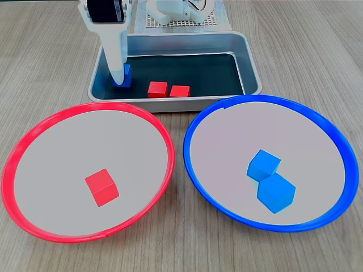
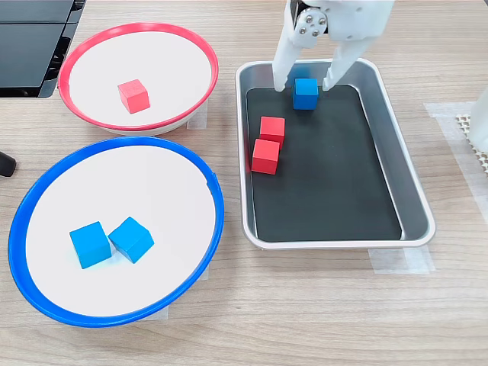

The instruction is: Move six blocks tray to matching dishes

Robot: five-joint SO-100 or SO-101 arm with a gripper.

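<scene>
At upper left of a fixed view, white gripper (image 1: 120,76) down over the matte blue cube (image 1: 123,76) in the shiny metal tray (image 1: 249,62), and, top centre of another fixed view, fingers spread astride it, not yet clamped, so liable to nudge it askew.

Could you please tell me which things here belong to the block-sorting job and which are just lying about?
Job: end effector, blue block between its fingers, two red blocks, tray, red dish, blue dish, sorted blocks.
Lying about: black panel, white mesh pad.
</scene>
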